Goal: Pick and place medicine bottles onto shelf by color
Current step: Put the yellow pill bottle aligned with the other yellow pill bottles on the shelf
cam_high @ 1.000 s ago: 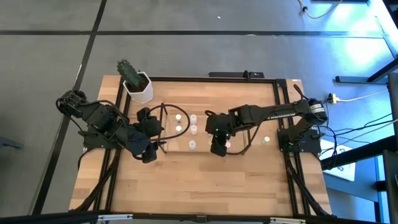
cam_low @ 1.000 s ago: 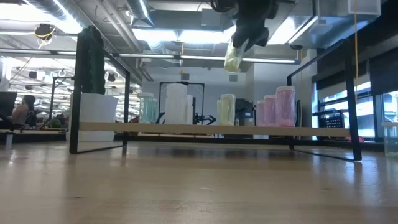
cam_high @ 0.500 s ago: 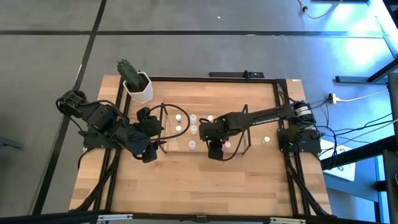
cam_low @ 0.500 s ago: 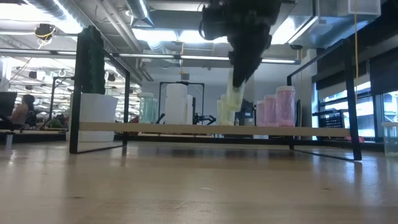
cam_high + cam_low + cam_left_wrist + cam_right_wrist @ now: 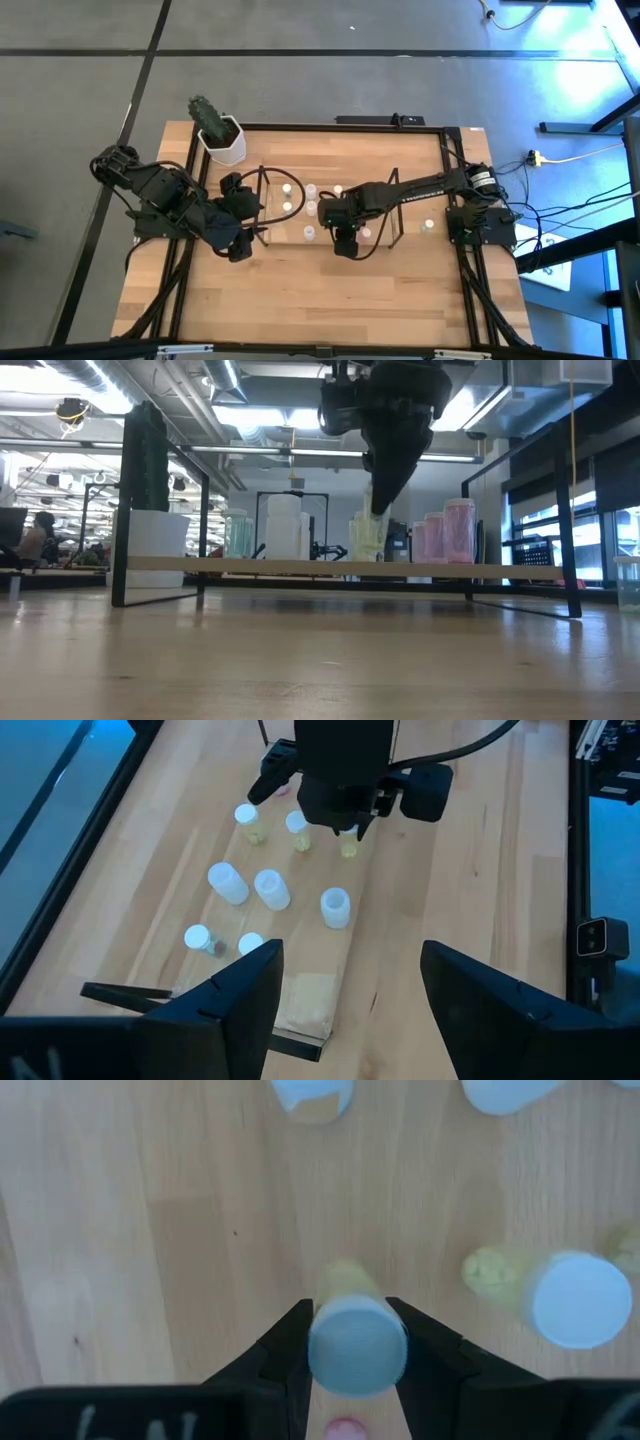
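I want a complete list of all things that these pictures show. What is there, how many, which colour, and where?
table: one, light wood, under everything
shelf: one, light wood with dark wire frame, mid-table
medicine bottles: about ten, whitish with white, yellowish, greenish or pink tints, most standing on the shelf
lone bottle: one, pale, on the table right of the shelf
held bottle: one, yellowish, between the right gripper's fingers over the shelf
plant pot: one, white, holding a green plant, far left corner
person: one, in the room behind, far left in the low view
left gripper: open, empty, at the shelf's left end
right gripper: closed on the held bottle
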`<act>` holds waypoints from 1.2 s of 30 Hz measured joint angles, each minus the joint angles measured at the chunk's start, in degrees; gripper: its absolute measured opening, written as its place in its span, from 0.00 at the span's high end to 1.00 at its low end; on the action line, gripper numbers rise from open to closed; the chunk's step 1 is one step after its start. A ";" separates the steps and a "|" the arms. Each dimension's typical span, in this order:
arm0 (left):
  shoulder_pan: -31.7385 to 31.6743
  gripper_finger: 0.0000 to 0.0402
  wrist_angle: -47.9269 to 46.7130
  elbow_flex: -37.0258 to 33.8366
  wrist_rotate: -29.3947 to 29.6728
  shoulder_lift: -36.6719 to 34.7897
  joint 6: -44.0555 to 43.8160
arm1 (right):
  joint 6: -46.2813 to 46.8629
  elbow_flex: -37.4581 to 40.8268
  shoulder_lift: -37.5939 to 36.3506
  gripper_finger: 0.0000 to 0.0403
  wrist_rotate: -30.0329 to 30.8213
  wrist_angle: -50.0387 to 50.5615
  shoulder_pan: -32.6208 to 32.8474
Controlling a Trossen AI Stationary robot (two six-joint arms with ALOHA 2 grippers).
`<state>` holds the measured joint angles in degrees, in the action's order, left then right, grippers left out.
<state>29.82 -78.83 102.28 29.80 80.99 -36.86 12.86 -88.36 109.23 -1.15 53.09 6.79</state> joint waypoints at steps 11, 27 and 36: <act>0.00 0.42 0.00 0.00 -0.01 0.00 0.03 | -0.08 0.58 -0.02 0.69 0.03 -1.05 0.00; 0.00 0.42 0.00 0.02 -0.04 -0.02 1.05 | 0.44 0.66 0.61 0.69 0.09 -1.82 -0.02; 0.00 0.42 0.00 0.02 -0.06 -0.02 1.07 | 0.42 0.66 0.61 0.68 -0.42 -0.98 -0.02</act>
<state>29.82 -78.82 102.30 29.74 80.97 -35.79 13.28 -87.70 109.84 -1.57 52.10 6.76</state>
